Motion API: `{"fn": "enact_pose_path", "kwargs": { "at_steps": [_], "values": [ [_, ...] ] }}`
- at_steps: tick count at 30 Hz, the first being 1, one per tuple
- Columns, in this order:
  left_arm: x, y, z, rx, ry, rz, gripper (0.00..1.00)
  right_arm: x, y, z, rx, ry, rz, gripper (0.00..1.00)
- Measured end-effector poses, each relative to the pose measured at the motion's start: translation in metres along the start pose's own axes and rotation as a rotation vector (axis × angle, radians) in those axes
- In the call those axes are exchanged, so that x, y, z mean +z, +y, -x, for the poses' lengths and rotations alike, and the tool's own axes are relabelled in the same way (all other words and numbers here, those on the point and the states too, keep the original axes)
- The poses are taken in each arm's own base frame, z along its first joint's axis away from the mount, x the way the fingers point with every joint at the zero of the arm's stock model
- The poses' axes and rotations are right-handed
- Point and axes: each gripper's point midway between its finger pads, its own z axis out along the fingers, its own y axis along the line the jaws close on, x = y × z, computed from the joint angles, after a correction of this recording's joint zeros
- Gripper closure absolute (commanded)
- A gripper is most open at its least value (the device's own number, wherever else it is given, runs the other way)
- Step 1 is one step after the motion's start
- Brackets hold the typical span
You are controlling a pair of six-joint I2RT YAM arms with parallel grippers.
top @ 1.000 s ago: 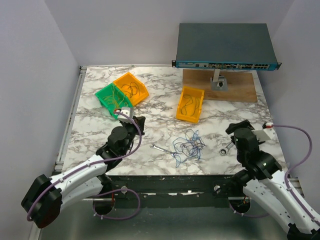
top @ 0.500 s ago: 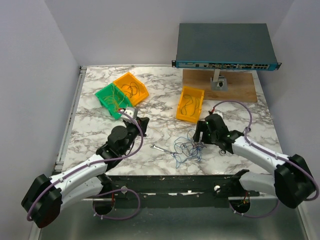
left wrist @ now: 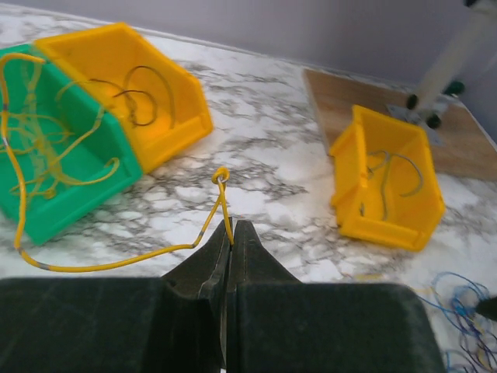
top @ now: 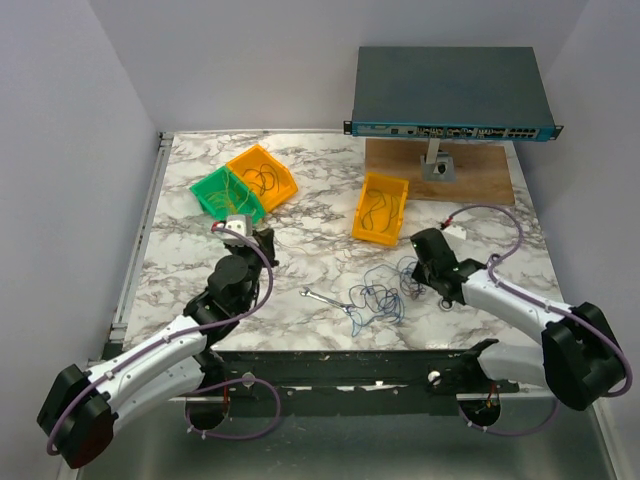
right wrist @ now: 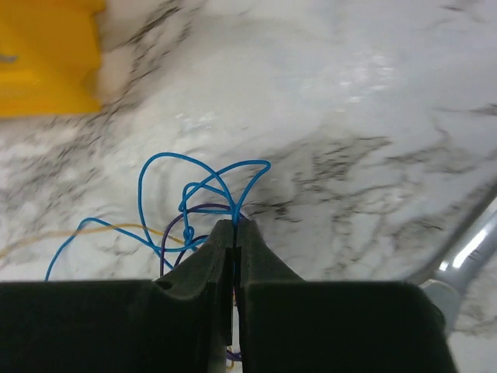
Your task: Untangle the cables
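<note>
The tangle (top: 373, 297) lies on the marble table (top: 330, 160), near its front edge. It is now drawn out toward the right. Within the last second the right gripper (right wrist: 234, 233) came in from the side and closed on a blue strand (right wrist: 203, 180), with its jaws together. The left gripper (left wrist: 231, 237), pinched shut on a yellow strand (left wrist: 221, 177), has shifted toward the green bin (left wrist: 70, 210), where that strand trails. One wire looks nearly sorted and the blue one is just starting to come free.
</note>
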Motion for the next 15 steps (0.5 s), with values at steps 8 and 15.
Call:
{"fn": "enact_pose_path", "kwargs": {
  "at_steps": [8,15],
  "values": [
    [-0.013,0.054,0.012,-0.089,-0.082,0.301,1.0,-0.027,-0.072,0.041,0.328,-0.204,-0.274,0.92],
    [-0.017,0.067,0.01,-0.093,-0.09,0.369,1.0,-0.064,-0.113,0.063,0.541,-0.392,-0.395,0.97]
  ]
}}
